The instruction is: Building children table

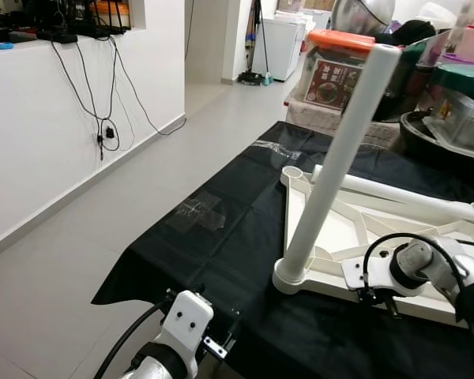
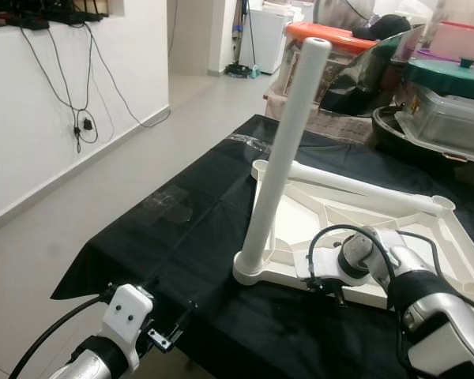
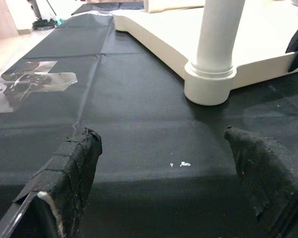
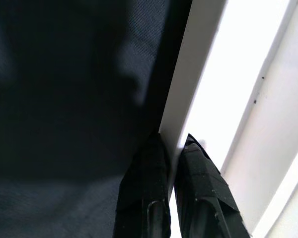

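A white children's table top (image 1: 355, 229) lies upside down on a black cloth (image 1: 221, 237). One white leg (image 1: 340, 158) stands upright in its near left corner socket (image 3: 208, 84). A second leg (image 1: 411, 197) lies across the far side of the top. My right gripper (image 4: 173, 141) is shut on the thin front rim (image 4: 188, 84) of the table top, just right of the upright leg (image 2: 280, 150). My left gripper (image 3: 161, 139) is open, low over the cloth's near edge, with its fingers (image 3: 74, 163) pointing toward the leg's base and nothing between them.
Clear tape patches (image 1: 197, 213) mark the cloth's left part. A white wall (image 1: 47, 134) with hanging cables (image 1: 103, 126) runs along the left, with tiled floor (image 1: 79, 253) between it and the cloth. Storage boxes (image 1: 340, 71) and lidded containers (image 1: 458, 103) crowd the back right.
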